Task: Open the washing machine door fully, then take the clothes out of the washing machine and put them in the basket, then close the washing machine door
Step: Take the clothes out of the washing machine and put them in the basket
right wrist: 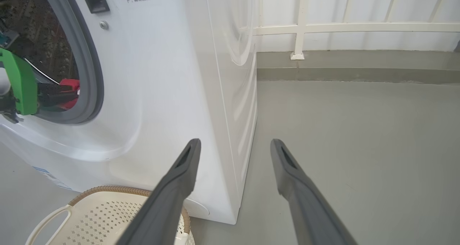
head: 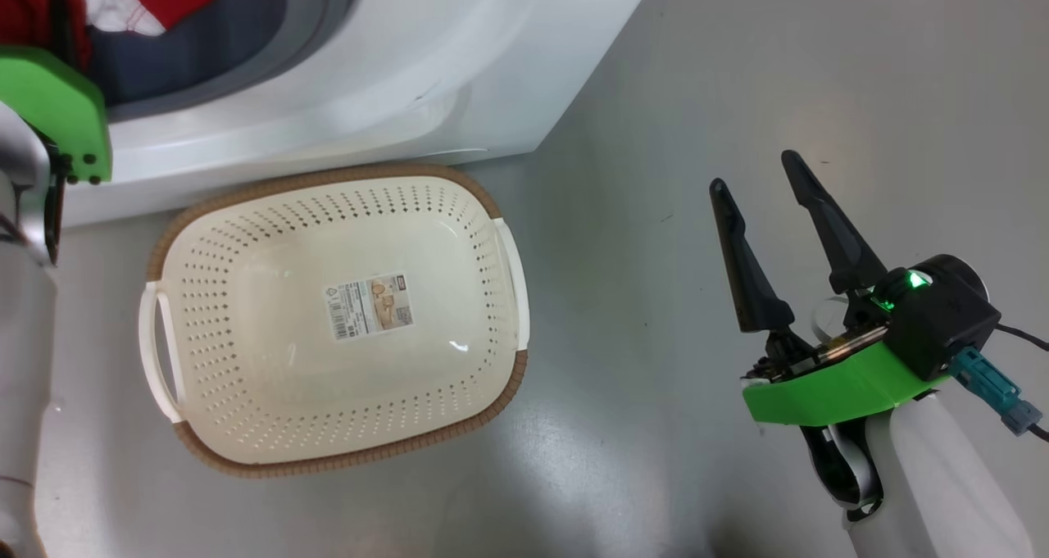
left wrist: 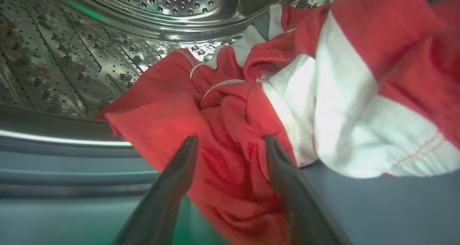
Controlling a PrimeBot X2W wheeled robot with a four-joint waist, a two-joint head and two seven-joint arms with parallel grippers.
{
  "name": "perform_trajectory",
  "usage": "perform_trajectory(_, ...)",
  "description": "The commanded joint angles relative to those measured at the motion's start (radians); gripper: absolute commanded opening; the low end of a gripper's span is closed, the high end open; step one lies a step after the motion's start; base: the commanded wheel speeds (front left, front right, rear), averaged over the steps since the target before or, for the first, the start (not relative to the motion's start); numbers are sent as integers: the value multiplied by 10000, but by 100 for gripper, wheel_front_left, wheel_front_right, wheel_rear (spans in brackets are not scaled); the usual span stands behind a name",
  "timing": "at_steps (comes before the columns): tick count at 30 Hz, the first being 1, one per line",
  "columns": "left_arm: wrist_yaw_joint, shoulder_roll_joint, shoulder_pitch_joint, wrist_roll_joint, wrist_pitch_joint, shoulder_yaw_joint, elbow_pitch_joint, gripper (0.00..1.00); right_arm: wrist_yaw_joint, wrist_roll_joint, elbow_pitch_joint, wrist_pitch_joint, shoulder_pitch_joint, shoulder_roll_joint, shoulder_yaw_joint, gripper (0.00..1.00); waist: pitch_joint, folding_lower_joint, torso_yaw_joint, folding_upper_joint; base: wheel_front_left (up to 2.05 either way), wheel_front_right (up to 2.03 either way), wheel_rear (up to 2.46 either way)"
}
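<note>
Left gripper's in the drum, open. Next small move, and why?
Probably shut the left gripper: its open fingers sit either side of a bunched red fold of the clothes at the mouth of the drum, and the basket holds nothing. If it looks short on depth, ease in first.

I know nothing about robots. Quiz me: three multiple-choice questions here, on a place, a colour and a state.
1. Where is the basket? A) on the floor before the washing machine; B) on a shelf; C) in a gripper.
2. What colours are the clothes? A) blue and yellow; B) all black; C) red and white.
3. How is the left gripper? A) shut on a handle; B) open, inside the drum; C) folded away.

Answers: 1 A, it sits on the floor by the machine. 2 C, red fabric, white stripes. 3 B, fingers apart, red cloth between them.
</note>
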Motion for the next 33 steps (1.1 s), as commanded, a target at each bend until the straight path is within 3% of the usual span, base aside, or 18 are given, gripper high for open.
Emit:
perform_trajectory(1, 112, 639, -87, 8, 121, 168, -87, 67, 63, 188, -188, -63, -48, 46, 257, 100, 22, 0, -16, 0, 0, 0, 0)
perform_trajectory(3, 132, 657, -90, -27, 271, 159, -42, 19, 63, 209, -180, -63, -99, 46, 308, 100, 56, 0, -28, 0, 0, 0, 0)
perform_trajectory(4, 164, 686, -91, -6, 302, 130, -42, 0, 63, 219, -176, -63, -121, 46, 322, 100, 72, 0, -31, 0, 0, 0, 0)
perform_trajectory(18, 355, 648, 216, -446, -868, 294, -733, 0, 63, 304, -80, -63, -187, 47, 290, 100, -35, 0, 133, 0, 0, 0, 0)
perform_trajectory(25, -26, 238, 786, -1547, -2031, 1005, -1195, 0, 63, 239, 2, -63, -138, 47, 259, 100, -316, 0, 301, 0, 0, 0, 0)
perform_trajectory(33, -278, -32, 1591, -1952, -2721, 1346, -2285, 0, 63, 161, 62, -63, -42, 47, 237, 100, -736, 0, 502, 0, 0, 0, 0)
